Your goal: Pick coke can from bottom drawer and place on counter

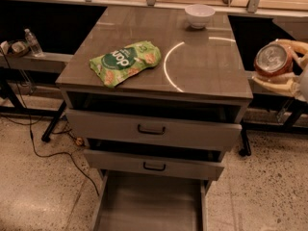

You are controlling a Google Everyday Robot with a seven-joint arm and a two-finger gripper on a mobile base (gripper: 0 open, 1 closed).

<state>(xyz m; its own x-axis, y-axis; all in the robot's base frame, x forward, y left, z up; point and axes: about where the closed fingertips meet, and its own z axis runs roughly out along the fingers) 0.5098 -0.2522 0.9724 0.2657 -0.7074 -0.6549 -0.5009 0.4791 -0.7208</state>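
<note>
One gripper [283, 65], off the cabinet's right side, a little above counter level, is clamped on the coke can [271, 57]. The can is tilted, silver top toward the camera. Bottom drawer [149, 206] is open, no can in it. Risks: the can could clip the counter's right edge on the way in, or topple if released while tilted. Counter is glossy, with a green chip bag [124, 62] on the left and a white bowl [199, 14] at the back. Speckled floor [38, 191], water bottle [32, 41] far left.
</note>
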